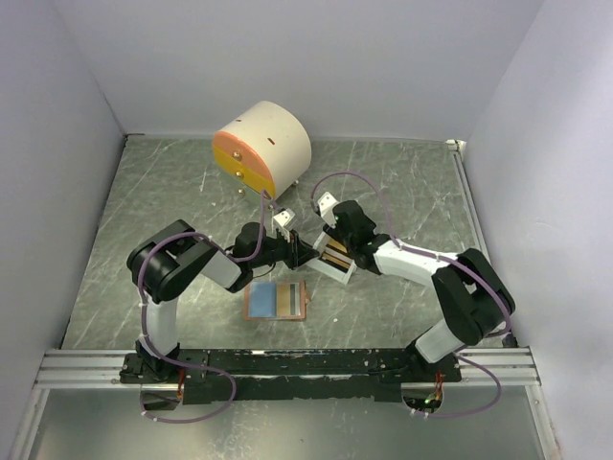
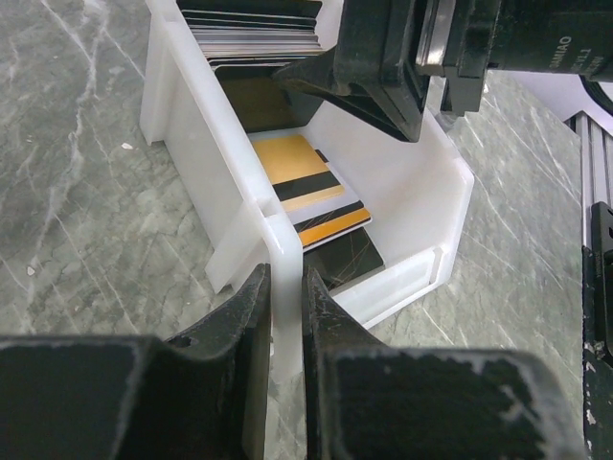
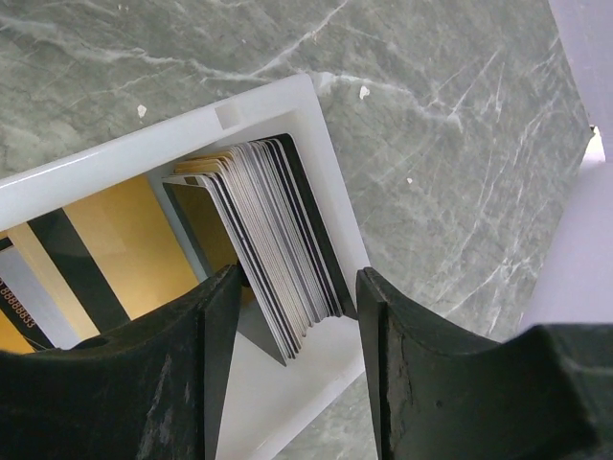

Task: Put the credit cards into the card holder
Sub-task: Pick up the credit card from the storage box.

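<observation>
Handling: credit cards (image 3: 283,240) thin, stiff, light, slick-faced, so slip risk. Best pinch across stack faces nr top edge; flat ones hard to lift.
Stack leans on edge at one end of white tray (image 3: 144,149); more gold/black ones flat on tray floor.
R gripper (image 3: 299,283) wide, jaws straddle stack, contact unclear.
L gripper (image 2: 284,287) narrow, clamped on tray wall.
card holder (image 1: 276,300) open on table, nr tray, apart; blue + tan inside, prob cards.

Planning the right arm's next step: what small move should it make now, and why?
Probably close the right gripper on the upright card stack: its jaws stand open on either side of it, while the left gripper pinches the white tray wall, seemingly steadying it.
</observation>
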Available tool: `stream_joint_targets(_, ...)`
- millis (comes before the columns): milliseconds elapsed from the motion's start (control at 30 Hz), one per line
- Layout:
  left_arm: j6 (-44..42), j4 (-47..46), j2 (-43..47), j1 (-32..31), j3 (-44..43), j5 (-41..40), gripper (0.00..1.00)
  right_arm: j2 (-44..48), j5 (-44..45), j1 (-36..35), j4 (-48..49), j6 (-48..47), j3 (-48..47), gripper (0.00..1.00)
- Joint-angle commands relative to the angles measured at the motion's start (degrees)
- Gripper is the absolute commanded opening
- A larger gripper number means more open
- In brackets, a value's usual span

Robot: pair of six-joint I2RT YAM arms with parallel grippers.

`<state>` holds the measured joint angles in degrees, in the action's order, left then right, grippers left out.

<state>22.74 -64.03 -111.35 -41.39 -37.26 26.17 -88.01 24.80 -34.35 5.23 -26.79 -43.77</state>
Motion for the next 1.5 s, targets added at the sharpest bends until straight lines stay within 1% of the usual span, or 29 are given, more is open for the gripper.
stream_joint_targets(0, 1.6, -0.2, -1.6, -0.2, 0.3, 5.8, 0.07, -1.2, 5.8, 0.8, 3.5, -1.0, -1.1, 0.51)
stream_joint_targets(167, 1.4, 0.0, -1.7, -0.1, 0.3, 6.0, 0.07, -1.8, 6.5, 0.7, 3.9, -1.6, -1.4, 0.52)
stream_joint_targets(333, 1.8, -0.3, -2.2, -0.1, 0.2, 6.5, 0.07, -2.9, 5.1, 0.8, 6.1, -3.0, -0.1, 0.42)
stream_joint_targets(467, 1.9, -0.8, -2.4, -0.1, 0.2, 6.6, 0.07, -3.2, 3.1, 0.7, 5.2, -2.3, 0.3, 0.4)
stream_joint_targets(533, 1.9, -0.7, -2.5, 0.0, 0.0, 6.8, 0.07, -3.5, 1.8, 0.8, 5.2, -2.5, 0.5, 0.4)
stream_joint_targets(667, 2.0, -0.7, -2.6, 0.3, -0.3, 7.0, 0.07, -4.4, 2.1, 0.8, 5.7, -3.1, 0.5, 0.46)
stream_joint_targets(733, 1.9, -0.7, -2.6, 0.4, -0.1, 7.0, 0.07, -4.6, 2.1, 0.9, 5.9, -3.6, 0.6, 0.48)
stream_joint_targets(900, 1.7, -0.9, -2.5, 0.7, 0.1, 7.2, 0.07, -3.9, -1.5, 0.9, 4.7, -5.0, 1.6, 0.5)
stream_joint_targets(1067, 1.9, -1.4, -3.1, 0.9, 0.1, 7.5, 0.07, -4.5, 1.2, 1.6, 5.8, -4.9, 1.5, 0.5)
stream_joint_targets(1200, 2.0, -1.8, -3.5, 1.0, 0.2, 8.0, 0.07, -4.6, 2.0, 2.9, 6.3, -5.1, 1.2, 0.45)
stream_joint_targets(1467, 2.3, -2.0, -4.0, 1.2, -0.1, 8.4, 0.07, -2.2, 1.2, 3.4, 5.4, -5.4, -0.4, 0.34)
